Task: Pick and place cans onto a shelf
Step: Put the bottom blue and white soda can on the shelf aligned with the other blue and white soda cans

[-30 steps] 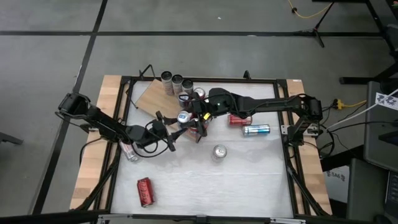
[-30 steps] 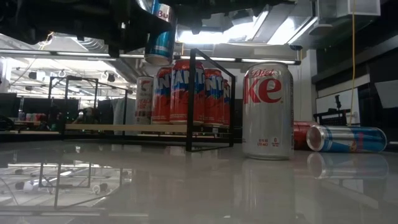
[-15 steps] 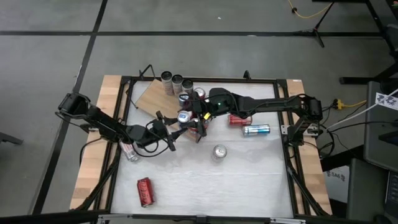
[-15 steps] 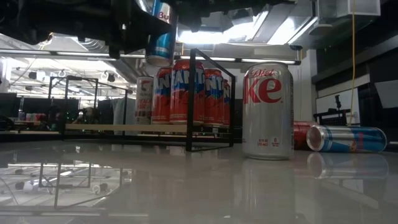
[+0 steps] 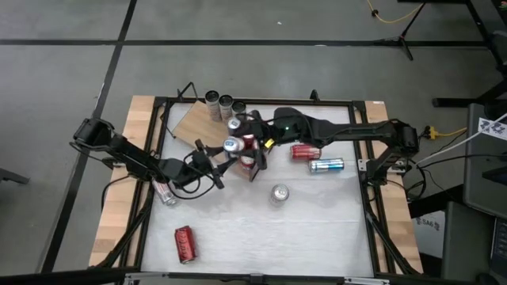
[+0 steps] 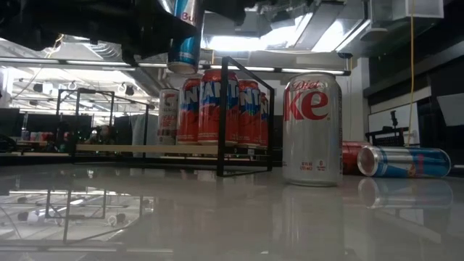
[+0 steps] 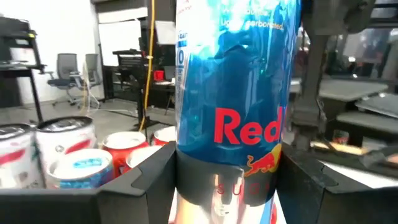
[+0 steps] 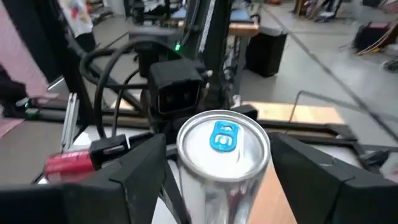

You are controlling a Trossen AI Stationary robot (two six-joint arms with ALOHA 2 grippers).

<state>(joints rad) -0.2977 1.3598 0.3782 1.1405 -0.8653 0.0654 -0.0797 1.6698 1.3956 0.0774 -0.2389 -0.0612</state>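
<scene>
Blue-silver slim can (image 7: 236, 106) clamped low in my left gripper (image 5: 224, 153), held upright over the shelf (image 5: 192, 123) edge w/ red cans (image 6: 217, 107) below. Right gripper (image 5: 252, 147) spread wide, fingers flanking the can top, not gripping. Best: keep it vertical, lower into a clear gap btwn neighbours, release only once it's seated.

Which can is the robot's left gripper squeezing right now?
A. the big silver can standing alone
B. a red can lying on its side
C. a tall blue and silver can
C: in the left wrist view the blue and silver can stands upright between the left gripper fingers, which press against both its sides, and the low view shows it lifted above the shelf.
</scene>
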